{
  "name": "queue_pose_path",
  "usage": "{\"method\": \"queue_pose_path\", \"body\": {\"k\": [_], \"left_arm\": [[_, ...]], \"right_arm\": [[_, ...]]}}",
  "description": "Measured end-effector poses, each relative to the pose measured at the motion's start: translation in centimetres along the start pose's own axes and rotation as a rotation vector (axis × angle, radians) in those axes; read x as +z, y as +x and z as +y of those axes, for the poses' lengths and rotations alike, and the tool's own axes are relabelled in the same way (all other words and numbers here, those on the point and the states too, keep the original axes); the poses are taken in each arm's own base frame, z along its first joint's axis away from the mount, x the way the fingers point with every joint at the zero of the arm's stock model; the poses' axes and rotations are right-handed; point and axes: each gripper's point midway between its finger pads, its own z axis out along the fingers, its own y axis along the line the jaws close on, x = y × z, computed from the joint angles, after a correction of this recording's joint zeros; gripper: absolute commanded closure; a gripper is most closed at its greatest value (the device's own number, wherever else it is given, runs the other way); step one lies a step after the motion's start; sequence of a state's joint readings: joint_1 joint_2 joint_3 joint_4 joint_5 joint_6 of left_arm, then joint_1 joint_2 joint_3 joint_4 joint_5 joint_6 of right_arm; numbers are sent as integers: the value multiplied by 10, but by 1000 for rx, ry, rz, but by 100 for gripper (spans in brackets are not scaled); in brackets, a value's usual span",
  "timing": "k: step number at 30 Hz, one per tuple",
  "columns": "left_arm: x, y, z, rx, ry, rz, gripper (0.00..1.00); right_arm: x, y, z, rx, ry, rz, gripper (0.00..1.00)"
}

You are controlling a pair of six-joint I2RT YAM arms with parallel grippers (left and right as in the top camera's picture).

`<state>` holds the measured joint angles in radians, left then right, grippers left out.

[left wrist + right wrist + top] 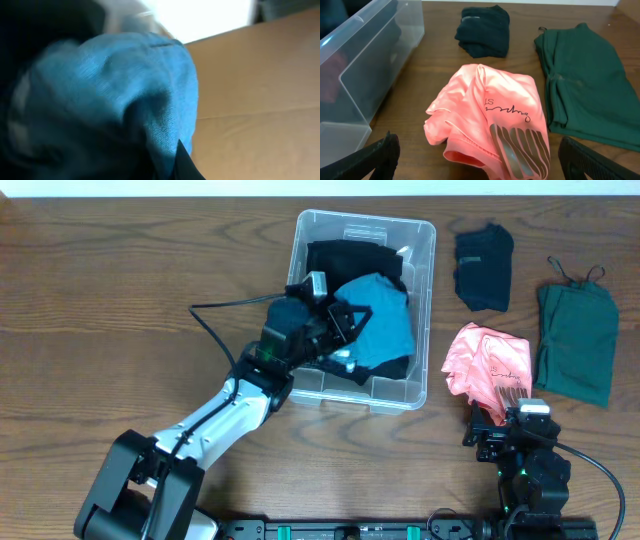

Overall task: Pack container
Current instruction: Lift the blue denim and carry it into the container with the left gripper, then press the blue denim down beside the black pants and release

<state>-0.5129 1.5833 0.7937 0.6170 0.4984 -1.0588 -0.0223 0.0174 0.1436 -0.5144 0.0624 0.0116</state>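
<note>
Container sits just ahead of and around my left gripper; the fingertips reach over its near wall into the bin. From the right wrist view the container's clear wall is off to the left of my right fingers, apart from them.

Left fingers are pressed together, pinching a fold of the blue cloth. In the left wrist view the blue cloth bunches right up against the camera. Only one dark fingertip pokes in at the bottom edge, the rest is covered. The view is blurry and I can't make out the exact pinch point. Black clothing lies in the bin beyond and under the left fingertips. How many pieces, can't tell.

Right gripper is spread wide, holding nothing. In the wrist view its gap frames the near end of the pink garment, with the finger pads cut off at the frame bottom. I can't tell whether the tips touch the fabric. Overhead shows the pink garment just past the fingertips.

Beyond the pink one, further ahead of the right fingers, is a folded black cloth. A green garment lies flat, ahead and off the right finger's side, and the wrist frame crops its right edge. All of it is on the wooden table.
</note>
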Motion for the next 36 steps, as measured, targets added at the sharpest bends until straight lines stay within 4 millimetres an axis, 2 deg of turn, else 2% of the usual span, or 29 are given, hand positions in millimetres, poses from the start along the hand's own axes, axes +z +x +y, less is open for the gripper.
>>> {"method": "queue_pose_path", "body": {"k": [8,13,18,24,31,36], "left_arm": [[6,-1,-32,22,71,7,94],[9,9,-21,7,18,46,94],[11,18,-24,25,23,66,94],[13,44,0,-18,-88,139,94],[17,53,35,-61,-188,169,94],[7,51,64,-111,-308,165,94]], "right_arm": [[0,0,0,0,0,0,1],[0,0,0,0,0,0,1],[0,0,0,0,0,0,1],[0,0,0,0,0,0,1],[0,0,0,0,0,0,1],[0,0,0,0,0,0,1]]}}
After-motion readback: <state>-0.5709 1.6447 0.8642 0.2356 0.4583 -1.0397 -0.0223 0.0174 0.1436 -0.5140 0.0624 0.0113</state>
